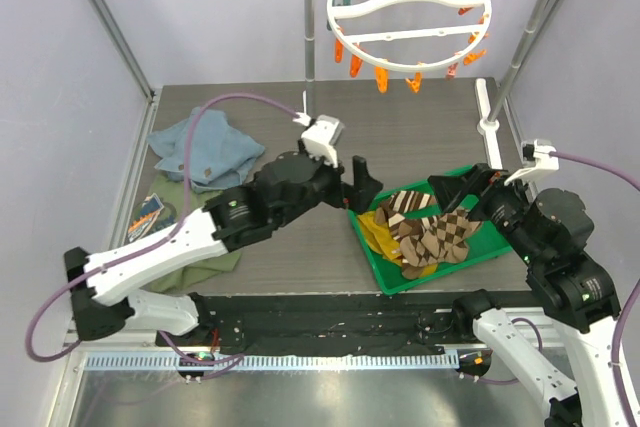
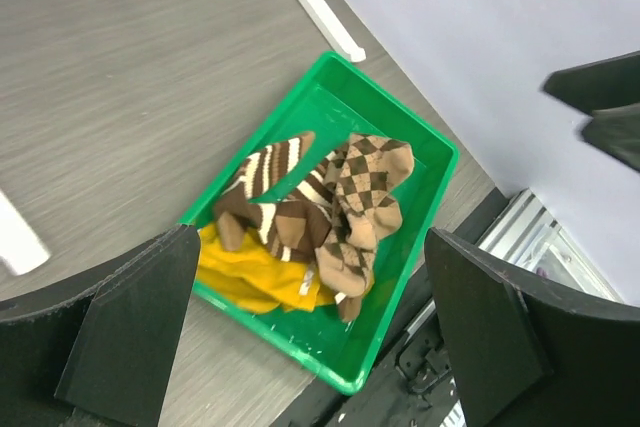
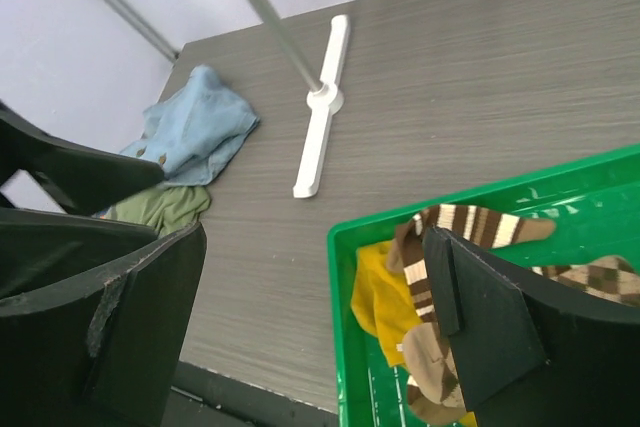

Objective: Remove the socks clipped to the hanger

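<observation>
Socks (image 1: 425, 232) lie in green tray (image 2: 335, 107), left gripper (image 1: 365, 189) and right gripper (image 1: 462, 187) both spread empty; low retreat risks snagging one.

The left gripper (image 2: 312, 247) hangs over a green tray (image 2: 322, 107), its two dark fingers (image 2: 130, 332) spread wide with nothing between them. The socks (image 2: 320, 207) lie heaped in the tray: mustard-yellow ones at the end nearest the gripper, brown-and-white striped ones across the middle, and diamond-patterned ones draped over them towards the table's near edge. The tray rests on the grey wood-grain table (image 2: 120, 77). Beyond its far corner lies a white stand foot (image 2: 322, 9) (only partly in frame).
</observation>
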{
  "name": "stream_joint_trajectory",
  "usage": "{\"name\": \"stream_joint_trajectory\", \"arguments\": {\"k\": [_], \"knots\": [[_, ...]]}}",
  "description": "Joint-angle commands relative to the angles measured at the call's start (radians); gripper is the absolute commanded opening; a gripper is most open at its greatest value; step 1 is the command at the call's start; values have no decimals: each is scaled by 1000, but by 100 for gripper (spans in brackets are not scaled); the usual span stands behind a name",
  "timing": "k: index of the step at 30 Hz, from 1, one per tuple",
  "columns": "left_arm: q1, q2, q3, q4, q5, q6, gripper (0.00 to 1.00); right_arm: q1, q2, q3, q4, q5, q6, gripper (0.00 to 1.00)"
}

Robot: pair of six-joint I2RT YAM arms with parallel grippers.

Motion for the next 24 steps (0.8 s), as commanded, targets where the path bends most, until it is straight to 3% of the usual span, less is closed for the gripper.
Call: {"name": "stream_joint_trajectory", "arguments": {"k": [1,12,24], "knots": [[0,-148,-63,-59,-82,30,100,4,-21,-34,110,-102,25,100],[0,-453,-246,-62,-112,40,100,2,-37,-71,171,-102,63,100],[0,-519,-261,-83,-103,44,100,2,-31,-77,185,-130,72,100]]}}
